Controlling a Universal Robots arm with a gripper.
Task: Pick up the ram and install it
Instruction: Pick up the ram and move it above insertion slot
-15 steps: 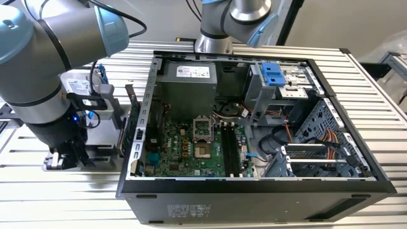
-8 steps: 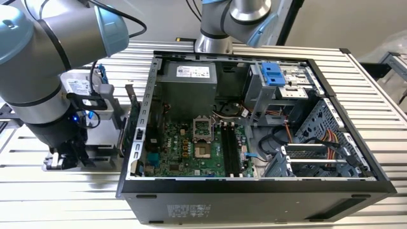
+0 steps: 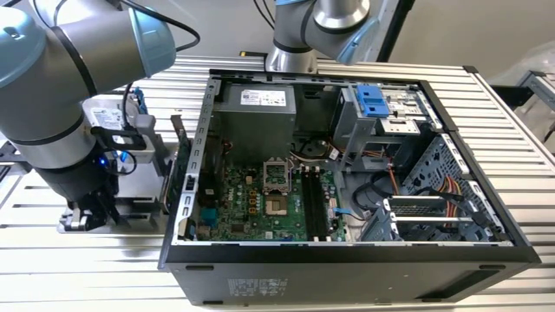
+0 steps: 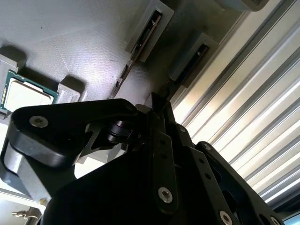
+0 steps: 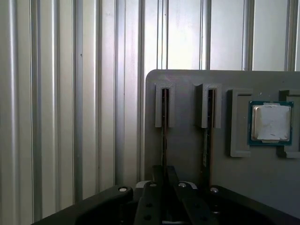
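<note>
I see the end effector (image 5: 165, 171) pinched narrow on the ram (image 5: 164, 110), which stands on edge in the gray holder (image 5: 185, 145).

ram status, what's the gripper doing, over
Gripper low over tray, at the ram in the slot farther from the cpu chip. Ram on edge, seated in its slot. Second stick alongside, apart; nothing blocking.

Silver-grey tubular arm (image 3: 61, 123) with pale blue joint caps (image 3: 17, 45), black cables (image 3: 84, 68) alongside, matte black gripper (image 5: 164, 169) linkages studded with silver screws (image 5: 123, 189)
</note>
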